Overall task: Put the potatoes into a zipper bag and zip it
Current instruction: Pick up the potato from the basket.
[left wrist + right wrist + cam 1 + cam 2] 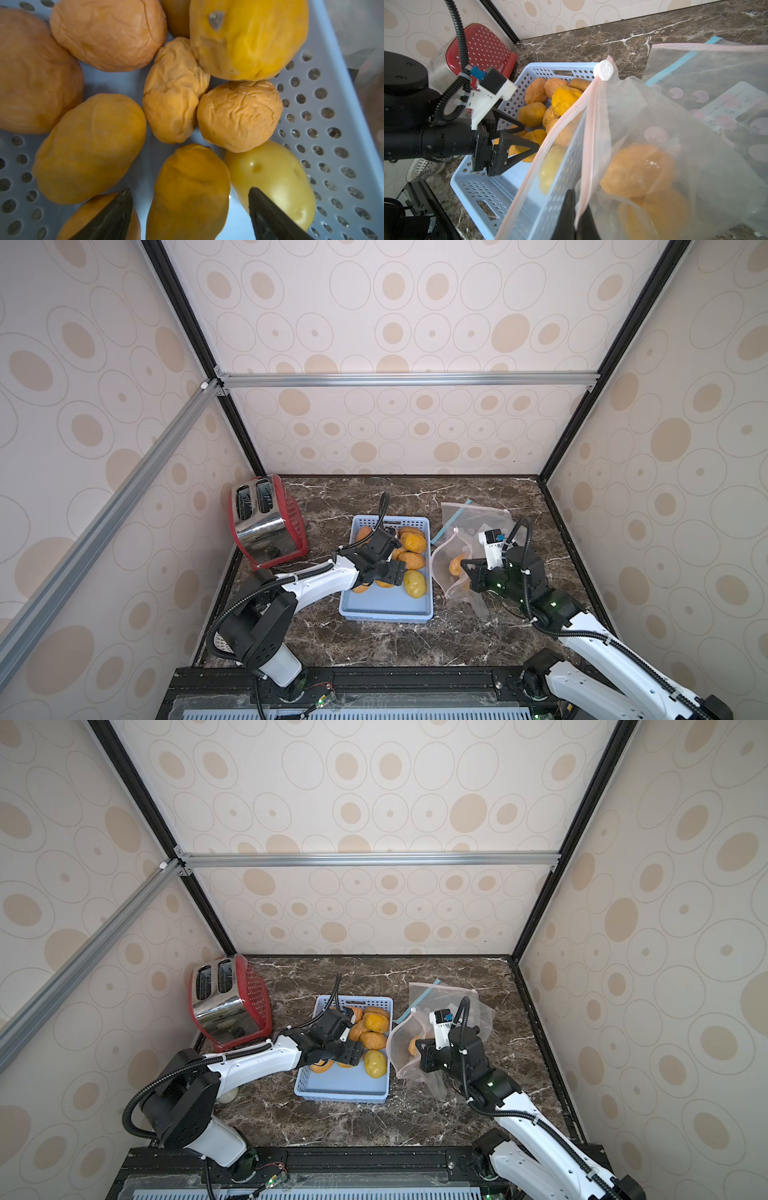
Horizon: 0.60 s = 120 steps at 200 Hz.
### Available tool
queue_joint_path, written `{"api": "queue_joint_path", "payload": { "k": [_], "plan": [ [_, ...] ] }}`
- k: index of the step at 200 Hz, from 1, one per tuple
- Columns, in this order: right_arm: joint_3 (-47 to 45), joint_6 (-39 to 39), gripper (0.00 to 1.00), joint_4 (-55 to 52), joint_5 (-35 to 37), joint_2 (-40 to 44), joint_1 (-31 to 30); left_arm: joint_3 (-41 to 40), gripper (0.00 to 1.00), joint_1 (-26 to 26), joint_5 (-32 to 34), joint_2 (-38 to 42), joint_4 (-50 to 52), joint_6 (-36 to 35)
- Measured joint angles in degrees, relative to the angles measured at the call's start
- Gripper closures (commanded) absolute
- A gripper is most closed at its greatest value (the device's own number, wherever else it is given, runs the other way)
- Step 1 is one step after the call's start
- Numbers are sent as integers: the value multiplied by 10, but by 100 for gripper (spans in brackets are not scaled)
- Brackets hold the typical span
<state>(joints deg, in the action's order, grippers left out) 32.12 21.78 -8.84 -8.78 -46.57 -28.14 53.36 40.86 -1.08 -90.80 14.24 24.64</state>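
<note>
Loading step: left gripper wide over potatoes in basket, right gripper pinching zipper bag rim; next, likely, grasp one, carry right.

Basket at the centre of the table, potatoes in its rear half. Toaster to its left, farther back. Zipper bag just right of the basket (more potatoes lie inside). Second bag lies directly behind.

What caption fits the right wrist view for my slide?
Right gripper pinches the zipper bag by its rim, potatoes inside; the open left gripper hovers over loose potatoes in the blue basket.
</note>
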Motion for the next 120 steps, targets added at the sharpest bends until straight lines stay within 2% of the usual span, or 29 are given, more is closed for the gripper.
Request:
{"api": "queue_joint_path", "payload": {
  "k": [75, 92, 120],
  "plan": [
    [0, 0, 100, 3, -2, -14, 0, -28, 21, 0, -39, 0, -15, 0],
    [0, 0, 100, 4, -2, -16, 0, -31, 26, 0, -38, 0, -15, 1],
    [0, 0, 100, 7, -3, -19, 0, -33, 30, 0, -35, 0, -14, 5]
  ]
}}
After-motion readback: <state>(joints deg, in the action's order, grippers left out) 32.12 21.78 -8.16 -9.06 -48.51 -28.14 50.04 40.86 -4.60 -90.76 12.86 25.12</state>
